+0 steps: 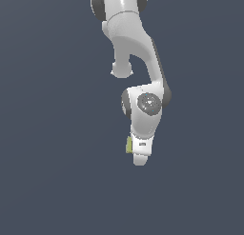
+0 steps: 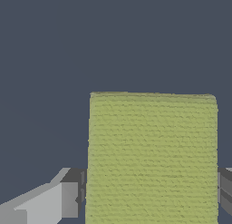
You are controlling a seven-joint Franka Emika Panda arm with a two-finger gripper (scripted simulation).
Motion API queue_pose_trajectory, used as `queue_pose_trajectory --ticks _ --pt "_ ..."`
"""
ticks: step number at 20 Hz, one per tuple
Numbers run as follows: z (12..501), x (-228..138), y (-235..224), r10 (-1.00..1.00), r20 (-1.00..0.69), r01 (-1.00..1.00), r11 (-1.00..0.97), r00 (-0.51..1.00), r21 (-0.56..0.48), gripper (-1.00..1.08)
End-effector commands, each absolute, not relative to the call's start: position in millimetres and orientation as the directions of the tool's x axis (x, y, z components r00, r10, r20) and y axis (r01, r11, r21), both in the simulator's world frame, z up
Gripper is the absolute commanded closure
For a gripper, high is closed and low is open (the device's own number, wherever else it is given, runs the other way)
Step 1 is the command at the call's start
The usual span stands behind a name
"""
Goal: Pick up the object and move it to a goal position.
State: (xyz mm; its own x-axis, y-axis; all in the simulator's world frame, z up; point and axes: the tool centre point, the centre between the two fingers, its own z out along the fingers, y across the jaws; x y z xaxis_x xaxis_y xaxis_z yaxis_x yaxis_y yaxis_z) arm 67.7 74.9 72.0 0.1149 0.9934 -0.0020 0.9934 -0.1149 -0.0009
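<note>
The object is a yellow-green textured block. In the wrist view it fills the space between my two grey fingers; one fingertip rests against one side and the other against the opposite side. My white gripper is shut on the block. In the exterior view the gripper points away from the camera, and only a thin yellow-green sliver of the block shows at the hand's edge, on the exterior view's left. The fingers themselves are hidden behind the hand there.
The white arm reaches down from the top of the exterior view. A plain dark blue-grey surface lies all around. No goal marker shows in either view.
</note>
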Motion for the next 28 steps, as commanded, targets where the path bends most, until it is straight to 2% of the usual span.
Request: queue_pose_trajectory --ticks 1,28 --pt "97.2 65.7 83.4 0.993 -0.002 0.993 -0.114 0.114 0.002 1.08" --pt "390.6 40.4 183.8 0.994 0.0 0.994 -0.112 0.112 0.0 1.08"
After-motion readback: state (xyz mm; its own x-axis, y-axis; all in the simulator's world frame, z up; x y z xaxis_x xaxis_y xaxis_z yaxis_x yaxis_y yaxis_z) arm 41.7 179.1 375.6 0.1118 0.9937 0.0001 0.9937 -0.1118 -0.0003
